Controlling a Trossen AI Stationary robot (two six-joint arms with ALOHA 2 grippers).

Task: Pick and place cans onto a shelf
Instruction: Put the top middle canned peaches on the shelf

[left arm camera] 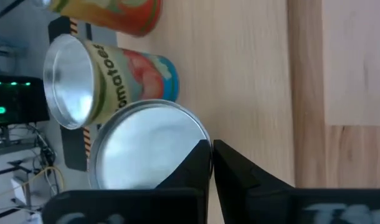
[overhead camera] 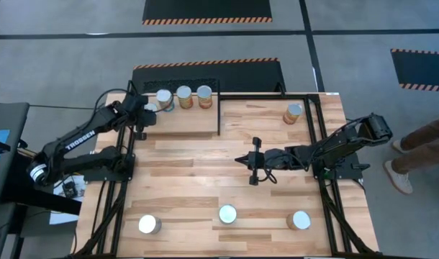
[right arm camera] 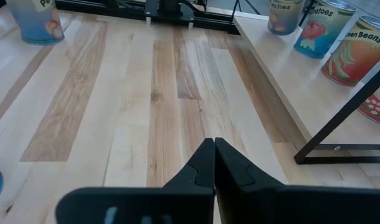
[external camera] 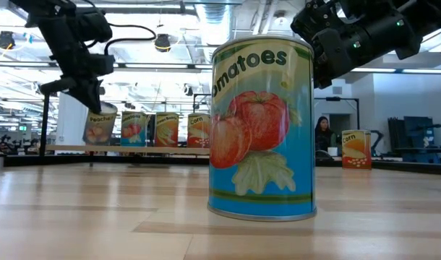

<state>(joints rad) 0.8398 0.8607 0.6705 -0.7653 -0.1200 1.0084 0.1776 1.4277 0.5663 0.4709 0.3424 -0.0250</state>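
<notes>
Currently four small upright tins with silver round tops stand on the light wooden shelf [overhead camera: 180, 119] edged by a thin black frame. Three form a tidy row along its far edge: a bluish tomato tin [overhead camera: 164, 99], an orange-yellow tin [overhead camera: 184, 96] and another orange tin [overhead camera: 204, 96]. The fourth, a peach-labelled tin [overhead camera: 149, 110], sits at the row's outer end, just beside the tomato tin. The packing likely saves shelf room for more.

The left hand [overhead camera: 142, 116] hovers at that peach tin; its wrist camera shows the two dark fingers [left arm camera: 230, 165] pressed together beside the silver lid [left arm camera: 149, 146], holding nothing. Judged: the tin is set down and let go.

The right hand [overhead camera: 252, 161] hangs over bare planks of the tabletop [overhead camera: 205, 180], near the shelf's open corner, fingers closed and empty, apparently waiting.

Off the shelf: one orange corn tin [overhead camera: 293, 114] well to the side beyond the shelf's frame, and three tins far from it along the tabletop's near edge [overhead camera: 149, 224] [overhead camera: 227, 214] [overhead camera: 300, 220], the middle one a tomato tin. Roughly half done.
</notes>
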